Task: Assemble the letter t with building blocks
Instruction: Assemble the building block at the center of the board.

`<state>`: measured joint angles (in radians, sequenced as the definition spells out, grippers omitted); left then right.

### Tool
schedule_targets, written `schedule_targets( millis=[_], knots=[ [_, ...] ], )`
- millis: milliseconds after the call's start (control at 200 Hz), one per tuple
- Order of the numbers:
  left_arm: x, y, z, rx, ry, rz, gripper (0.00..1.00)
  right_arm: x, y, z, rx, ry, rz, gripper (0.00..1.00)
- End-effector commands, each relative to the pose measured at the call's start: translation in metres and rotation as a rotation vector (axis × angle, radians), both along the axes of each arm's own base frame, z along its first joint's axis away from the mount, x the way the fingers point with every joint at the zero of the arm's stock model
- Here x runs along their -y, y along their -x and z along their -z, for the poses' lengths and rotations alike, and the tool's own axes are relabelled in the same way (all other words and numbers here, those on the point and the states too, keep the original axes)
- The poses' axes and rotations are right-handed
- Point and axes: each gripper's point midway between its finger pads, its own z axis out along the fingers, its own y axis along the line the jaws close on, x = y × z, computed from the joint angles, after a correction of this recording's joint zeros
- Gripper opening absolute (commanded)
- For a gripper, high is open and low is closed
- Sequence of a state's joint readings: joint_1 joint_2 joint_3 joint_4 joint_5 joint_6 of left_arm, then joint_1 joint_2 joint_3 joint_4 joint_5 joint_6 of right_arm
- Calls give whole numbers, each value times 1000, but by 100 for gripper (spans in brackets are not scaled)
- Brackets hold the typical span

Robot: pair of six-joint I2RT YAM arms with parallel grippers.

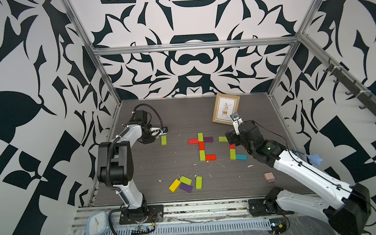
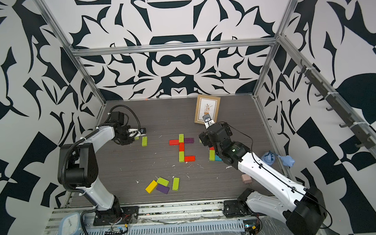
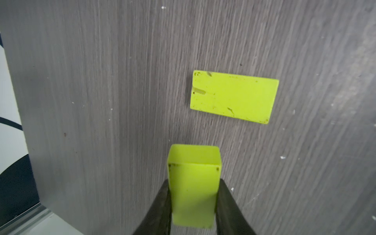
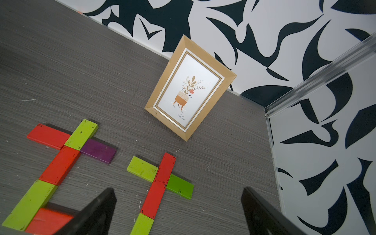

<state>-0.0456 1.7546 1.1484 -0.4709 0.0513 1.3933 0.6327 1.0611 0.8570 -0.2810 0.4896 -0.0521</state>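
My left gripper (image 3: 194, 189) is shut on a lime green block (image 3: 193, 179), held a little above the table at the left (image 1: 157, 136). Another lime block (image 3: 234, 96) lies flat just beyond it (image 1: 163, 140). In both top views a finished t of red, lime and purple blocks (image 1: 201, 145) sits mid-table. A second t with red (image 4: 162, 183), lime and teal (image 1: 241, 156) blocks lies to its right. My right gripper (image 4: 179, 211) hangs open and empty over that second t. Loose yellow (image 1: 174, 185), lime and purple blocks lie near the front.
A wooden picture frame (image 1: 226, 109) stands at the back right, close to my right wrist. A pale pink plug adapter (image 1: 269, 177) lies at the front right. A small clock (image 1: 97, 222) rests on the front rail. Patterned walls enclose three sides.
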Motion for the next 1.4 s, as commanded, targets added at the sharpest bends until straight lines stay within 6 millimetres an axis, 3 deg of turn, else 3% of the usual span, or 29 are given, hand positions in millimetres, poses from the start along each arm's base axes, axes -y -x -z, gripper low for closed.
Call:
schedule_targets(
  millis=[0,420,955,1395],
  knots=[
    [6,11,17,-45,38,11,21,4,-1,-19,51,-31,30,100],
    [9,32,29,-90,34,61,20,5,2,-27,72,-50,25,100],
    [15,34,43,-139,3,93,27,6,2,-29,83,-55,26,99],
    [21,38,44,-171,33,93,34,7,2,-28,81,-48,31,100]
  ],
)
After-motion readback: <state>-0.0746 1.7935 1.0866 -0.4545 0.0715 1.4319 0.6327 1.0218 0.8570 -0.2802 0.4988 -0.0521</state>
